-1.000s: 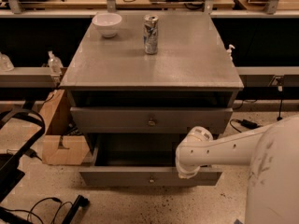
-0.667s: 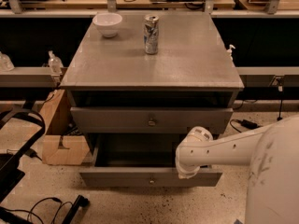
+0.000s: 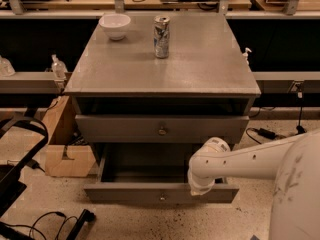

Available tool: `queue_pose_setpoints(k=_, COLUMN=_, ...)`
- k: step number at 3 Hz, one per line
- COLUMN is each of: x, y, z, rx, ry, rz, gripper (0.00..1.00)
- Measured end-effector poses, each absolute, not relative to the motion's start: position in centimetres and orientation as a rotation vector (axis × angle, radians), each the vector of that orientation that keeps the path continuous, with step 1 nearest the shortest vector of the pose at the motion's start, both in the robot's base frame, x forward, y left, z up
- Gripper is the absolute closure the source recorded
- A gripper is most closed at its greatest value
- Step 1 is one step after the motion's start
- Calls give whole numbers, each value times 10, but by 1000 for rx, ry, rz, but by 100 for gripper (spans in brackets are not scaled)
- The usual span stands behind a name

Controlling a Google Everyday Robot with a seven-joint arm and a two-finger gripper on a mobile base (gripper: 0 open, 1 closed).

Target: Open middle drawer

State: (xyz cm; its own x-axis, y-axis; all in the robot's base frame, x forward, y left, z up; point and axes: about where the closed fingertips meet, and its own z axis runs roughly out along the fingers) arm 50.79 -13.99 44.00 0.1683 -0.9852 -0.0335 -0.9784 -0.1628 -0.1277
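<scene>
Looking down on the cabinet [image 3: 200, 66], I see the middle drawer [image 3: 125, 193] standing well out from the cabinet's front. Its slim grey face sits low, below the taller-fronted drawer [image 3: 110, 129], which sits further back. The gripper [image 3: 202, 186] is at the middle drawer's front edge, right of its small brass knob [image 3: 161, 197] and apart from it. The wrist covers the tip, so I cannot tell whether it is released or clenched.

I judge the drawer rigid and not heavy, likely to slide straight on its runners. The knob is small, round and probably slick. It is the centred place to take hold, though the top lip of the front offers a surer hook. Pulling off-centre could rack the drawer sideways.

Toward the back of the cabinet's top stand a can [image 3: 161, 36] and a white bowl [image 3: 115, 25]. The can carries a printed label, but I cannot read it, and I find no other writing.
</scene>
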Motion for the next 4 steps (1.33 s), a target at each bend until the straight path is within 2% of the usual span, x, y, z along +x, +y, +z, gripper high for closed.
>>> queue_pose_setpoints(k=4, x=496, y=-137, z=433, rx=-2325, ry=1943, rz=6, gripper=100)
